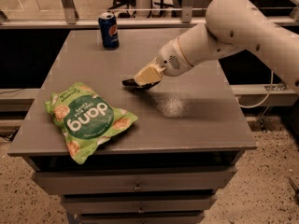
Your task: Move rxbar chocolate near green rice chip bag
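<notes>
The green rice chip bag (87, 119) lies flat at the front left of the grey tabletop (187, 115), with white "dang" lettering on a dark green circle. My gripper (140, 78) reaches in from the right and is held just above the middle of the table, up and to the right of the bag. It is shut on the rxbar chocolate (129, 82), a small dark bar whose end sticks out to the left of the cream-coloured fingers (147, 74). The bar is about a hand's width from the bag's right edge.
A blue soda can (109, 30) stands upright at the back left of the table. Drawers (135, 183) run below the front edge. A metal rail (140, 10) crosses behind the table. My white arm (243, 27) spans the right side.
</notes>
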You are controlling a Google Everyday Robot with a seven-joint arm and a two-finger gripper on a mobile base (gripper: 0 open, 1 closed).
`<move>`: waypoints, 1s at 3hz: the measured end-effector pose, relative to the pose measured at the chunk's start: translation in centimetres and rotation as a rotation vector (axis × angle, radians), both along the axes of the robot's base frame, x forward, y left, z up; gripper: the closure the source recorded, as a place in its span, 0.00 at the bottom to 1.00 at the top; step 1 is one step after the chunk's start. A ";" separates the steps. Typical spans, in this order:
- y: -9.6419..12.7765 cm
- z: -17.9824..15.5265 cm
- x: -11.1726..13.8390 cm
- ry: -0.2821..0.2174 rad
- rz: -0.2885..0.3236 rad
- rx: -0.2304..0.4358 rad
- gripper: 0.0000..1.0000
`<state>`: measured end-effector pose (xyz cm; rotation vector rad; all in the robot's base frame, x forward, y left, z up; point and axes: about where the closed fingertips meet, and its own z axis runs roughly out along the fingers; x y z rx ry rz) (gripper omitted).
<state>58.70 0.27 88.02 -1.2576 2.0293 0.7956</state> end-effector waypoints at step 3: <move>1.6 1.0 -6.8 0.089 0.055 0.035 0.58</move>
